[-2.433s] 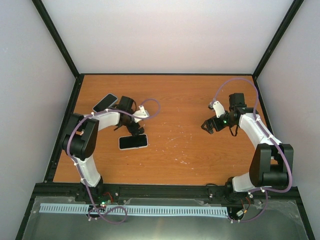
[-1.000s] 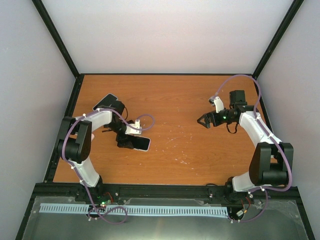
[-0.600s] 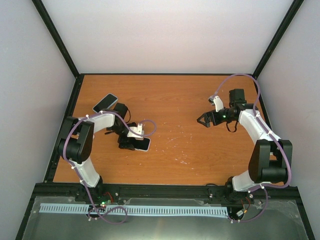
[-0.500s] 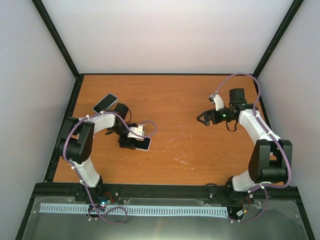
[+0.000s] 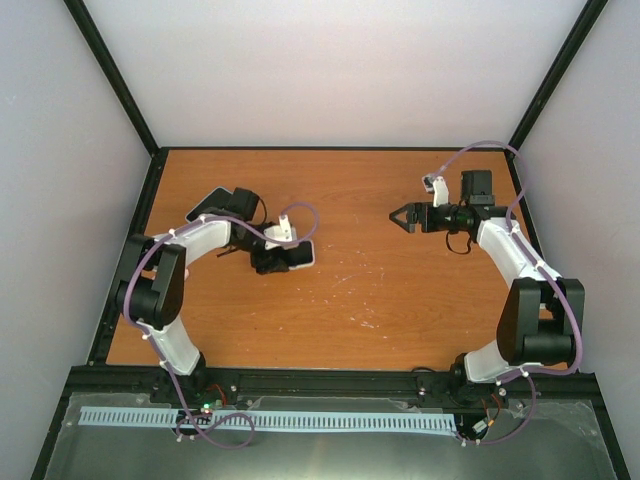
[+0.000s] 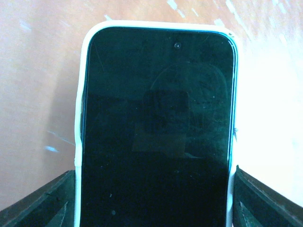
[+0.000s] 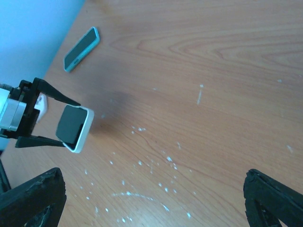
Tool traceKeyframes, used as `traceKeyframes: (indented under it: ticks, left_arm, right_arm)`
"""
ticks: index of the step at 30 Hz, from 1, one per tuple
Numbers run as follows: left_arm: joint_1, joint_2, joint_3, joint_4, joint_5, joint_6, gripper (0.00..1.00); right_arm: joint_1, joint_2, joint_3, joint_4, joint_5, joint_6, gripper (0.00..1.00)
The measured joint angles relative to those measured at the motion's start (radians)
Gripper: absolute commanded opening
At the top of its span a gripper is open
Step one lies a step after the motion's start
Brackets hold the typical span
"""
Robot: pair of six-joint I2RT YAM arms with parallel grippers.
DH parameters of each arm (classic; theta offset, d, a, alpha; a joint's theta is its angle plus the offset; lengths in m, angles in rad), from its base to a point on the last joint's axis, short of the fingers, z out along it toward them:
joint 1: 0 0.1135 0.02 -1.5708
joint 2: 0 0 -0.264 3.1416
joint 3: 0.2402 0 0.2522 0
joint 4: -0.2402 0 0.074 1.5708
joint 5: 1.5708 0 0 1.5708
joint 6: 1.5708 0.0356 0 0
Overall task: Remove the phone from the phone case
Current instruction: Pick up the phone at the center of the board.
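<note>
A brown wooden table (image 5: pixel 380 300) sits between plain white walls, and the phone (image 5: pixel 300 256) is now off it. The left gripper (image 5: pixel 288 258) is clamped across the sides of the white case (image 6: pixel 84 94), holding it above the wood left of centre. The dark screen shows to both wrist cameras (a soft shadow lies on the table just beside it in the right wrist view). A couple of seconds ago the same phone lay flat nearer the arm bases, with the gripper only hovering by it. Since then the gripper has closed on it, raised it and carried it a little away from the bases and toward the middle. The right gripper (image 5: pixel 402 217) has also swung inward and turned to face the phone, its jaws spread wide and empty, well apart from it. That looks like the set-up for a two-handed peel, one side pinning the case while the other works the phone free. The phone is not yet out: the white rim wraps every visible edge. A second phone (image 7: pixel 82 48) in a teal case lies at the far left.
</note>
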State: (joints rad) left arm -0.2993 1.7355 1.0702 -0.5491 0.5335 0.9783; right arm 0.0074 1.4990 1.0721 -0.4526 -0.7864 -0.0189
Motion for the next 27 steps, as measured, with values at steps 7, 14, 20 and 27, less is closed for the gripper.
traceKeyframes:
  ticks: [7,14,20,27]
  left_arm:
    - [-0.04,-0.024,0.083,0.237,-0.03,-0.348,0.62]
    - [-0.086,-0.009,0.2,0.378,-0.108,-0.579,0.62]
    - [-0.143,-0.006,0.229,0.45,-0.147,-0.665,0.62]
    - [-0.189,0.005,0.249,0.489,-0.178,-0.739,0.61]
  right_arm:
    - [0.074,0.085,0.119,0.055,-0.034,0.166,1.0]
    - [0.158,0.156,0.198,0.107,-0.061,0.317,1.0]
    - [0.224,0.201,0.283,0.13,-0.072,0.391,0.87]
    - [0.262,0.247,0.368,0.185,-0.064,0.482,0.64]
